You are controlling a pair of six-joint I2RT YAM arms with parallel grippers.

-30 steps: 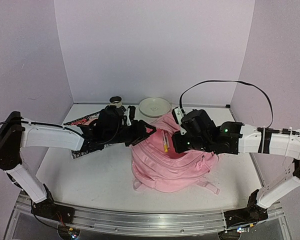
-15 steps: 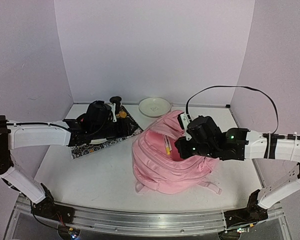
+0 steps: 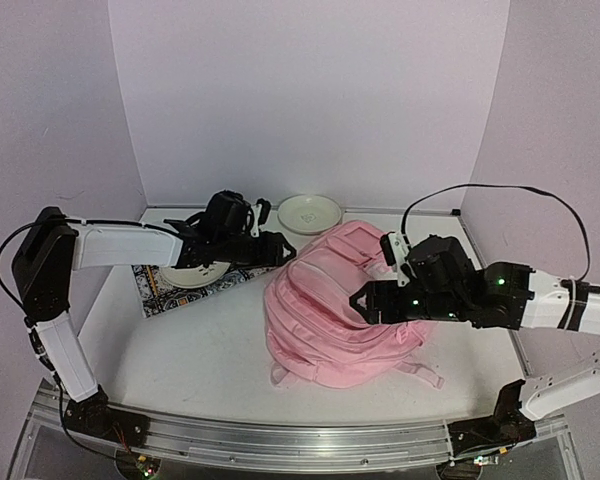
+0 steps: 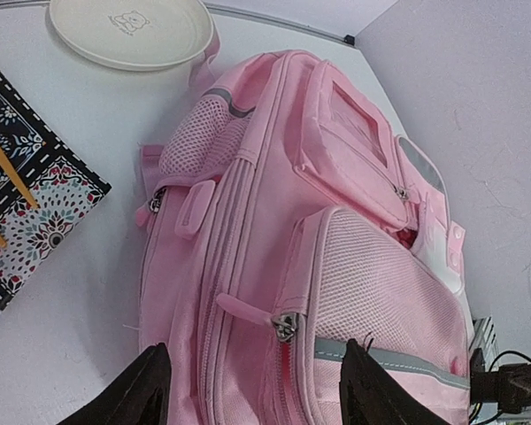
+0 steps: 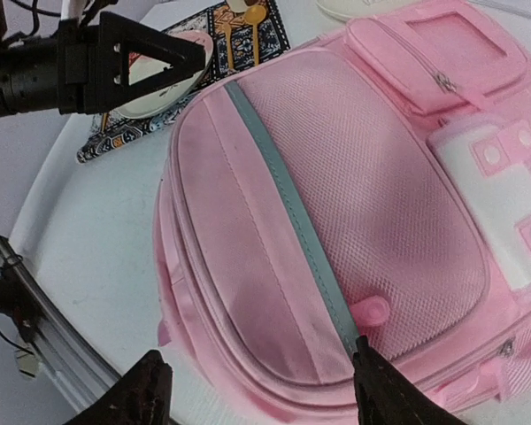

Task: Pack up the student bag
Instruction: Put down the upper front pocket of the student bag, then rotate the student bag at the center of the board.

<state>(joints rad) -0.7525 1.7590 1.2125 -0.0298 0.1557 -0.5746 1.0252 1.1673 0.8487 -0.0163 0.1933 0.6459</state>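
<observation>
The student bag (image 3: 330, 320) is a large pink backpack lying flat in the middle of the table, front pockets up, with grey trim (image 5: 292, 212) and a white buckle patch (image 5: 504, 204). My left gripper (image 3: 282, 250) hovers at the bag's far-left edge, open, with nothing between its fingers. In the left wrist view the left gripper (image 4: 258, 394) straddles a front-pocket zip pull (image 4: 286, 326). My right gripper (image 3: 361, 300) is open above the bag's right side. In the right wrist view the right gripper (image 5: 264, 394) holds nothing, over the mesh pocket (image 5: 372, 204).
A patterned mat (image 3: 165, 285) with a white dish (image 3: 192, 274) on it lies left of the bag, under the left arm. A white plate (image 3: 309, 212) sits at the back by the wall. Yellow sticks (image 4: 4, 173) lie on the mat.
The right gripper opened, let go of the bag and drew back to the right; the bag's opening fell shut. The left gripper swung out over the mat, then back to the bag's edge.
</observation>
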